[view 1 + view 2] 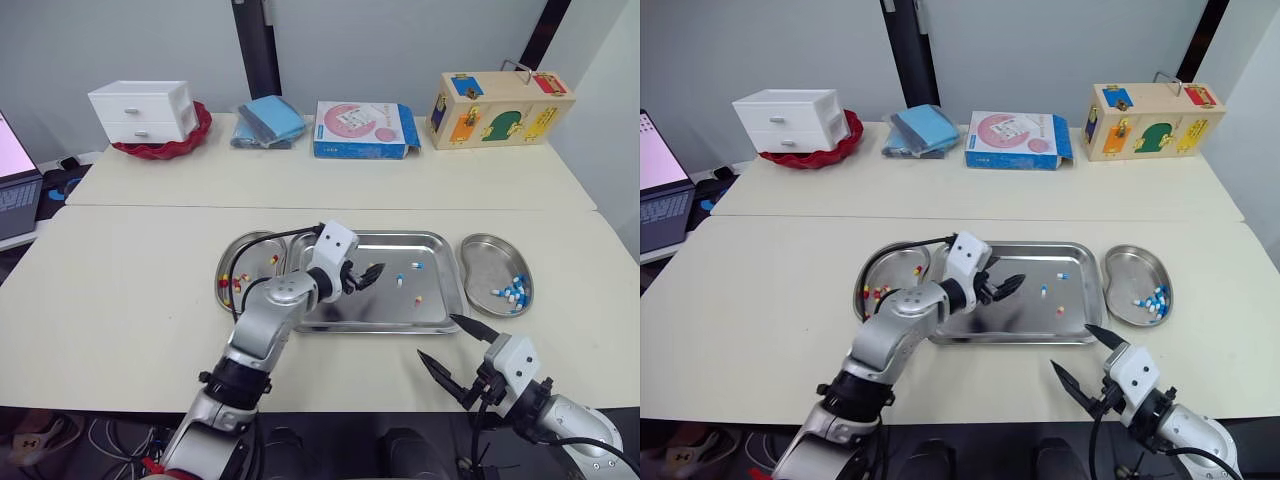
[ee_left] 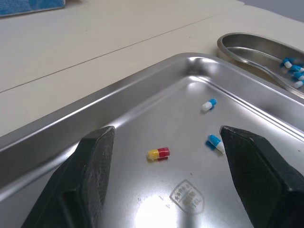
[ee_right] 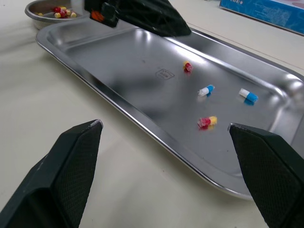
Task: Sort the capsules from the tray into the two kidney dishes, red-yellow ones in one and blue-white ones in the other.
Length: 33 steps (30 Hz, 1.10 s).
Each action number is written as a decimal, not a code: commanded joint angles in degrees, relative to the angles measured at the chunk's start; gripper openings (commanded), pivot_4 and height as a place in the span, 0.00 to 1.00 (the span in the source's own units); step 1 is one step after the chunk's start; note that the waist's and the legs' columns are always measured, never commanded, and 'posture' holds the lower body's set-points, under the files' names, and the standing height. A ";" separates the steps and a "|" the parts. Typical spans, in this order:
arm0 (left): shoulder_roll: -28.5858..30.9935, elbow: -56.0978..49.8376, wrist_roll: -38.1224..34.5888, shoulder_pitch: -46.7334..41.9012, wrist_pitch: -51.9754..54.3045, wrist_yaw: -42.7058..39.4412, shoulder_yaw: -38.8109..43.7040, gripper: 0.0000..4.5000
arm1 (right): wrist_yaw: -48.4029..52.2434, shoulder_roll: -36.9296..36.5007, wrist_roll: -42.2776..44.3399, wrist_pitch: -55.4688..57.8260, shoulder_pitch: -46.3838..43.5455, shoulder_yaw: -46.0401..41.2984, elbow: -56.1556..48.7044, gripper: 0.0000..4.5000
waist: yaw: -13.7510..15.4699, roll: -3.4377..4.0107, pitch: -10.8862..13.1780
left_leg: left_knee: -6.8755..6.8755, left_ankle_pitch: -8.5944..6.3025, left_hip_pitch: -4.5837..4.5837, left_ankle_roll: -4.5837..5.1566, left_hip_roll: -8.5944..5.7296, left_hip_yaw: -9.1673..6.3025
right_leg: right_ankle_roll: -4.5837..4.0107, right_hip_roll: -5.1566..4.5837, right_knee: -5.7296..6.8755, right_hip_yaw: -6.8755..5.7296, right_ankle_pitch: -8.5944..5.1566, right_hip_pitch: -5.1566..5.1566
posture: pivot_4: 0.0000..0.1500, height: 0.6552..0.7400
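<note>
The steel tray lies mid-table and holds several loose capsules. My left gripper hovers open just above the tray's middle, and a red-yellow capsule lies on the tray floor between its fingers. Two blue-white capsules and another red-yellow capsule lie further right. The left kidney dish holds red-yellow capsules. Blue-white capsules sit in the right kidney dish. Near the table's front edge, off the tray's front right corner, my right gripper is open and empty.
At the back stand a white drawer unit on a red dish, a blue cloth bundle, a blue box and a wooden puzzle box. A laptop sits at far left.
</note>
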 commanded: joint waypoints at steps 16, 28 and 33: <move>-5.86 22.83 6.80 -10.09 -9.11 -3.04 -0.74 0.81 | -3.70 0.13 0.06 5.19 -0.41 1.07 -6.60 1.00 | 0.05 -0.02 0.01 | -0.01 0.00 -0.02 -0.01 0.00 0.00 | 0.02 0.01 -0.01 -0.01 -0.01 -0.02 | 1.00 0.62; -5.62 23.32 8.73 -8.97 -8.16 -6.79 -1.39 0.08 | -4.93 0.18 0.41 7.22 -0.73 1.26 -8.17 1.00 | 0.04 -0.01 0.01 | -0.01 0.00 -0.01 -0.01 0.00 0.00 | 0.03 0.01 -0.02 -0.01 -0.01 -0.01 | 1.00 0.62; -5.34 20.37 8.46 -8.78 -8.62 -7.18 -0.53 0.08 | -4.94 0.15 0.37 7.64 -1.34 1.27 -8.08 1.00 | 0.03 -0.02 0.01 | -0.01 0.00 -0.01 -0.01 0.00 0.00 | 0.03 0.01 -0.02 -0.01 -0.01 -0.01 | 1.00 0.62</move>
